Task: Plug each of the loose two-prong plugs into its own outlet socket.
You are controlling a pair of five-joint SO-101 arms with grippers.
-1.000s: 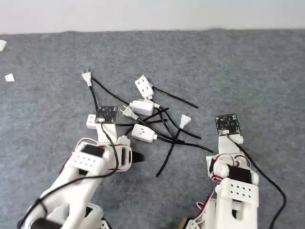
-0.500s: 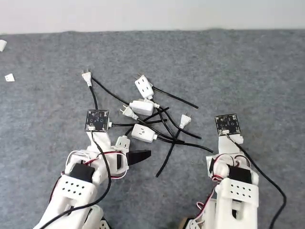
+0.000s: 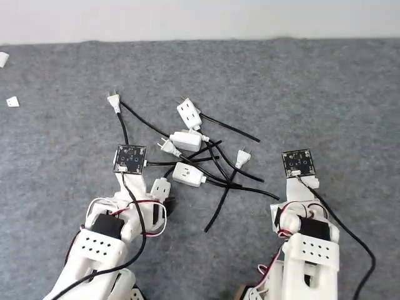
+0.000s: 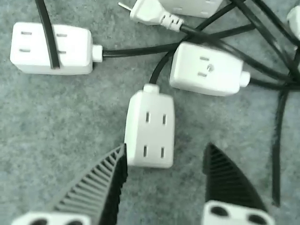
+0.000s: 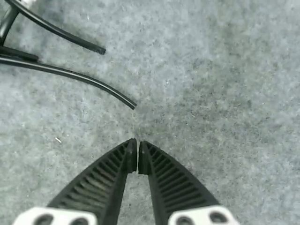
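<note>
We judge the socket [image 4: 150, 127] at the open left gripper [image 4: 165, 151] light, hard, slick; we'd pinch its long sides, clear of the springy cord [image 4: 159, 70]; right gripper [image 5: 137, 157] closed, empty.

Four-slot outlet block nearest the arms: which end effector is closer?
Left. The left end effector is open, its fingertips flanking the block's end. The right end effector is shut over bare carpet, off beyond the cable ends.
</note>
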